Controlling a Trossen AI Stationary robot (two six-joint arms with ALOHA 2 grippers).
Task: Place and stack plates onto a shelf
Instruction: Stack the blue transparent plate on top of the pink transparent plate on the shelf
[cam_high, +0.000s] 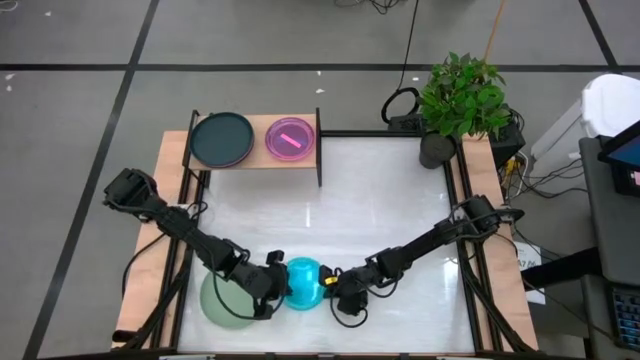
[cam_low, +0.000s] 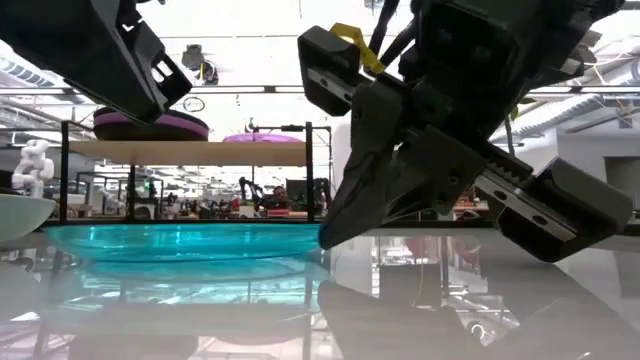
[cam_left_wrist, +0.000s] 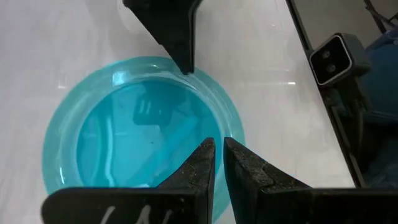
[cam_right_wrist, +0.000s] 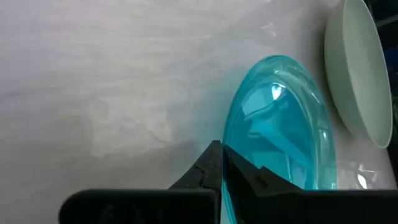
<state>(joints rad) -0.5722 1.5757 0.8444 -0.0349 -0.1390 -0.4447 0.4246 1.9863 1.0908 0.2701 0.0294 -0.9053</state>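
Cyan plate (cam_high: 302, 283) lies flat on the white table (cam_high: 400, 200) at the lower middle of the high view, with both grippers meeting at it. From its left, the left gripper (cam_high: 274, 291) hangs over the rim, its fingers (cam_left_wrist: 202, 171) pressed almost together with only a thin slit between them. From the right, the right gripper (cam_high: 330, 287) touches the opposite rim, fingers likewise drawn close. Just left of the cyan plate, a sage-green plate (cam_high: 226, 299) sits partly under the left arm. At upper left, the shelf (cam_high: 255, 160) carries a black plate (cam_high: 222, 139) and a purple plate (cam_high: 291, 138) side by side.
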